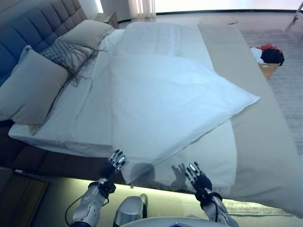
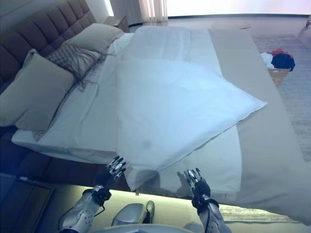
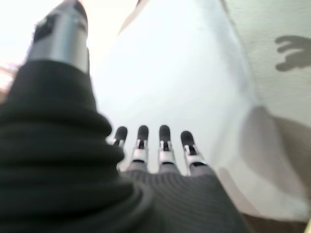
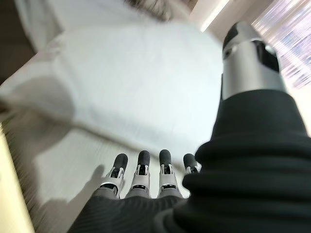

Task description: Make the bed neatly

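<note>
I stand at the side of a big bed [image 1: 265,142]. It has a grey padded headboard [image 1: 28,28] off to my left. A tan cover [image 1: 265,118] lies flat over the far part of the bed, on my right.

The next biggest thing is the white duvet [image 1: 170,104]. It is not neat yet. It lies crooked on the white sheet [image 1: 80,118], turned like a big diamond. One corner sticks out over the tan cover. Another corner hangs off the bed edge, right between my two hands.

At the head of the bed are the pillows. A big grey pillow [image 1: 31,87] leans by the headboard. Next to it is a patterned cushion [image 1: 66,54] with dark fringe, and then a tan pillow [image 1: 87,33]. They look a bit jumbled.

Far off on the floor is a basket of clothes [image 1: 269,59] on a rug [image 1: 284,85].

My left hand [image 1: 113,163] is up by the bed edge, just beside the hanging corner. Its fingers are straight and spread. It holds nothing. My right hand [image 1: 198,177] is near the edge too, a little way from that corner. Its fingers are straight and it holds nothing either.

I think the job is only partly done. The duvet needs to be turned square and pulled flat. The pillows could be lined up too.
</note>
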Robot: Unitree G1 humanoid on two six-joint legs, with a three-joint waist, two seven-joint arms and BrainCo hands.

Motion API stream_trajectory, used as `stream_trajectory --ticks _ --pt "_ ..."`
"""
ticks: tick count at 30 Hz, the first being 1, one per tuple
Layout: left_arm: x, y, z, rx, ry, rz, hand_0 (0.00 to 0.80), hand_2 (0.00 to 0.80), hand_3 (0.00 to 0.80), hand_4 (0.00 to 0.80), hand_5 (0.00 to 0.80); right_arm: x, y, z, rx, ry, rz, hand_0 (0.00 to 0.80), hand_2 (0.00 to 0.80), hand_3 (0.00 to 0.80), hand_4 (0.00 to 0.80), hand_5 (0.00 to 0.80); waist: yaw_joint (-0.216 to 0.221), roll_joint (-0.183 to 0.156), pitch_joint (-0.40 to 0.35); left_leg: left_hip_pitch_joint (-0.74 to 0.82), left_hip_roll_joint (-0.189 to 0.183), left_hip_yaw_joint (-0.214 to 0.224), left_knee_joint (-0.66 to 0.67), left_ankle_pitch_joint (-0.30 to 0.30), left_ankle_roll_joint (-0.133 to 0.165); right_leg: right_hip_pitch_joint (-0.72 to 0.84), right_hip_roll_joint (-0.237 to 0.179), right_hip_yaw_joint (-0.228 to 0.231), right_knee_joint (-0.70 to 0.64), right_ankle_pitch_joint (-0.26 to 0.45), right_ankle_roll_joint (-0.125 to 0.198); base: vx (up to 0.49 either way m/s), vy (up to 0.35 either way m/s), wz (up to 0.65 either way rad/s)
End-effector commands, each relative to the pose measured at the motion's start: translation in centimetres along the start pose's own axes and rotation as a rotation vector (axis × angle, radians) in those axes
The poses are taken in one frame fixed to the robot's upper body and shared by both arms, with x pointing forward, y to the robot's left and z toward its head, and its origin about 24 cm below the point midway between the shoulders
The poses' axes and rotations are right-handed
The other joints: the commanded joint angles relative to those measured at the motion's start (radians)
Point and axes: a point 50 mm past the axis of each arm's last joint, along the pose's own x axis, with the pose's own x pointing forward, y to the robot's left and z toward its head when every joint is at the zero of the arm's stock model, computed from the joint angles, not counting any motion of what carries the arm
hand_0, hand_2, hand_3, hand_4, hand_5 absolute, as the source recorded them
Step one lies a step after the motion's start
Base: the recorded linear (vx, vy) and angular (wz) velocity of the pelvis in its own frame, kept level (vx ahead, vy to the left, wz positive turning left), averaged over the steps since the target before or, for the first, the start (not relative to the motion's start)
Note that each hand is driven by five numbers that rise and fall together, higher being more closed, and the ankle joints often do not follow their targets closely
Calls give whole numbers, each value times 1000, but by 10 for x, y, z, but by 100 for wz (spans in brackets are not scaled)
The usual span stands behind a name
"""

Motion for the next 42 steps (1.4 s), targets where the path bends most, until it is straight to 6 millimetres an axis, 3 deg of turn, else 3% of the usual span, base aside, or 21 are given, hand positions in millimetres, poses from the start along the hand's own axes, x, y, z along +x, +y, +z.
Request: stream_trajectory --ticks 1,3,5,9,14,16,19,20,23,25,28,30,33,38,40,42 --pt "-6 1 20 76 -80 -2 0 0 0 0 0 -8 -7 3 2 -63 -5 0 0 0 0 0 36 1 -89 -89 32 -25 -76 116 77 35 -10 21 -59 303 104 219 58 18" --pt "0 2 24 79 -88 25 0 0 0 0 0 -5 -11 2 2 -60 -7 0 0 0 0 0 38 -8 -88 -86 21 -30 -71 109 77 22 8 10 -122 308 100 176 18 9" --pt "1 6 24 75 -87 53 0 0 0 0 0 -1 -14 3 15 -63 -14 0 0 0 0 0 51 -18 -88 -86 8 -27 -64 96 83 20 -7 16 -123 356 115 143 29 15" --pt "-1 9 22 68 -79 68 0 0 0 0 0 5 -16 7 45 -69 -20 0 0 0 0 0 78 -19 -98 -65 -8 -37 -72 83 88 52 -17 3 -163 366 122 102 32 3" --pt "-6 15 19 84 -70 85 0 0 0 0 0 9 -13 9 50 -81 -23 0 0 0 0 0 99 -28 -111 -50 -23 -38 -76 65 101 48 -20 -20 -106 395 135 81 30 5" --pt "-4 15 24 73 -82 81 0 0 0 0 0 10 -14 9 54 -82 -31 0 0 0 0 0 92 -30 -106 -32 -17 -45 -84 62 95 20 -2 -37 -179 363 120 71 -99 5" --pt "1 12 34 64 -110 76 0 0 0 0 0 15 -12 14 42 -95 -14 0 0 0 0 0 68 -29 -83 -16 2 -50 -85 59 67 -23 75 -42 -419 298 94 6 -197 -6" --pt "3 11 36 65 -119 80 0 0 0 0 0 19 -9 17 34 -101 -1 0 0 0 0 0 57 -30 -68 -6 7 -46 -91 57 60 -54 106 -42 -485 313 94 -63 -230 -12" --pt "6 14 39 75 -142 86 0 0 0 0 0 26 2 22 21 -93 33 0 0 0 0 0 41 -49 -44 9 10 -32 -113 48 53 -136 142 -39 -569 392 116 -68 -232 -16" --pt "4 16 38 71 -145 82 0 0 0 0 0 24 -1 18 30 -70 24 0 0 0 0 0 46 -49 -44 14 24 -35 -122 49 47 -140 146 -24 -557 388 119 -24 -175 8" --pt "3 11 31 32 -124 59 0 0 0 0 0 20 -7 11 26 -53 -3 0 0 0 0 0 57 -52 -58 23 45 -18 -146 73 29 -82 171 -45 -612 377 119 0 -138 0" --pt "4 5 26 59 -106 31 0 0 0 0 0 19 -6 14 34 -88 8 0 0 0 0 0 58 -61 -67 18 55 1 -138 69 23 -57 175 -68 -626 366 114 -39 -91 13" --pt "6 2 22 81 -105 8 0 0 0 0 0 20 -4 19 56 -110 7 0 0 0 0 0 56 -66 -74 21 53 -3 -115 51 25 -36 170 -86 -614 350 113 -8 -26 32" --pt "8 -1 28 96 -130 11 0 0 0 0 0 21 -4 19 39 -105 10 0 0 0 0 0 46 -45 -89 49 40 -6 -113 35 42 -23 148 -86 -583 341 114 36 40 17" --pt "11 -3 30 112 -123 -1 0 0 0 0 0 23 -6 18 66 -112 -13 0 0 0 0 0 45 -39 -89 51 29 -10 -107 28 54 -34 128 -77 -533 352 121 51 76 4" --pt "11 -2 29 140 -101 -11 0 0 0 0 0 23 -12 15 152 -107 -56 0 0 0 0 0 40 -28 -80 56 17 -22 -97 15 74 -78 96 -56 -396 378 130 90 94 7"
